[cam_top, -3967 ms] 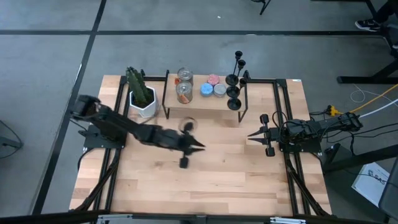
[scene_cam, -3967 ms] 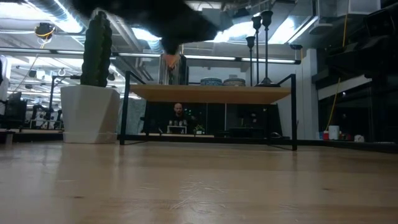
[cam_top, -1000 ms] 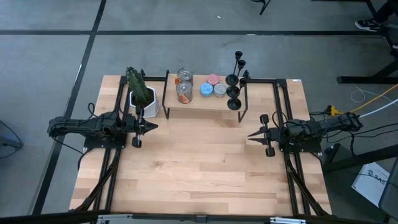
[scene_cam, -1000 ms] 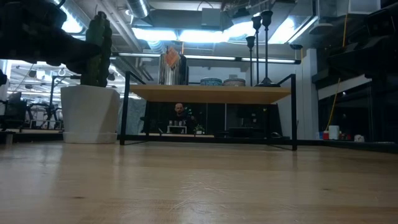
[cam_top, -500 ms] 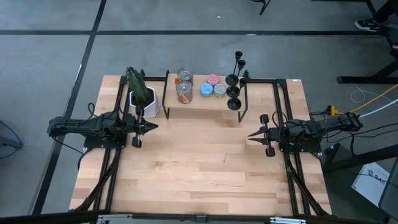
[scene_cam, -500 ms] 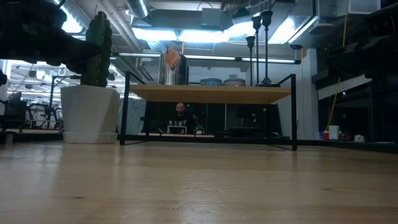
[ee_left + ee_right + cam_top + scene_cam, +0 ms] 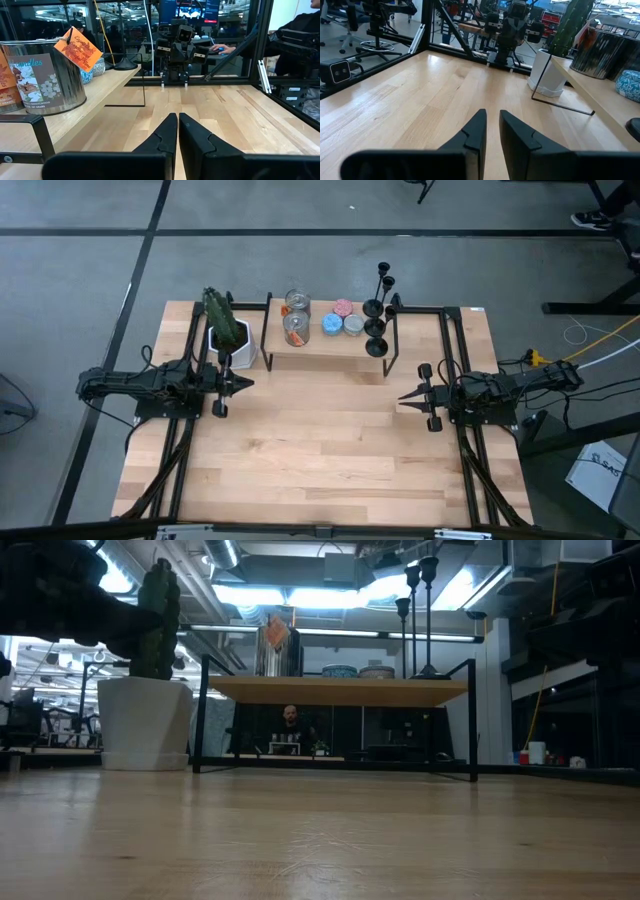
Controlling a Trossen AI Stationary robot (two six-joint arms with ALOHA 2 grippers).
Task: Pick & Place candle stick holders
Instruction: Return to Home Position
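**Return posture, both arms parked.** The black candle stick holders (image 7: 376, 328) stand clustered at the right end of the shelf (image 7: 315, 343), just beside the round tins (image 7: 343, 323). In the low view their thin stems rise well above the shelf top. The left gripper (image 7: 249, 383) rests at the left side of the desk (image 7: 320, 450), near the potted cactus (image 7: 228, 332), fingers closed and empty. The right gripper (image 7: 402, 396) rests at the right side, fingers drawn almost together with a slim gap, holding nothing.
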